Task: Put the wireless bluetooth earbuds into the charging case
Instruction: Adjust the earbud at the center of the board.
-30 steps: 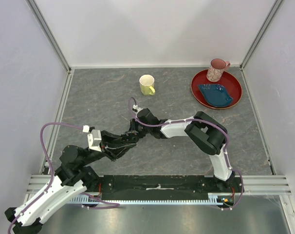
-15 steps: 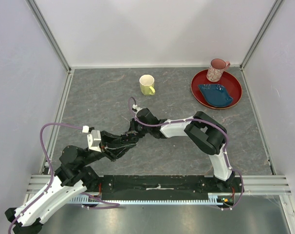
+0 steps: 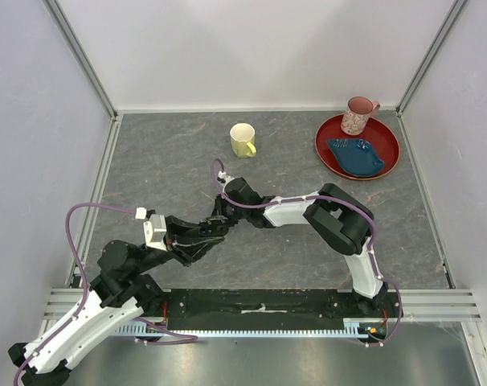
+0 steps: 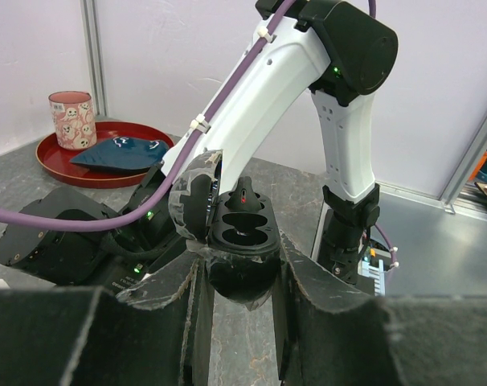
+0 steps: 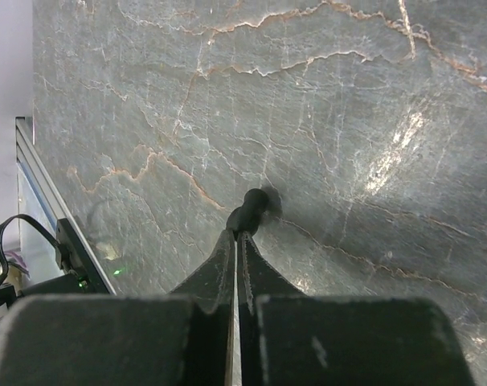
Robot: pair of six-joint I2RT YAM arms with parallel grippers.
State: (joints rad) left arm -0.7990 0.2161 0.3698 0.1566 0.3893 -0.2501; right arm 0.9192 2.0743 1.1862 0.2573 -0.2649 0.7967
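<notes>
Left tool [image 4: 239, 264] tight around open charging case [image 4: 242, 231], right tool [image 5: 236, 243] shut just short of black earbud [image 5: 252, 206]; yellow mug [image 3: 243, 140] beyond.

Charging case [image 4: 239, 241] between the left claw's [image 4: 239, 277] fingers at mid-desk [image 3: 163, 161], right claw [image 5: 235, 237] just behind it shut just short of an earbud [image 5: 251, 206], mug [image 3: 243, 140] farther back, plate [image 3: 388, 165] far right, cup [image 3: 358, 116] and dish [image 3: 356, 156] on it.

A yellow mug [image 3: 243, 140] stands apart from a red plate [image 3: 388, 135] holding a pink cup [image 3: 358, 115] and a blue dish [image 3: 356, 155].
</notes>
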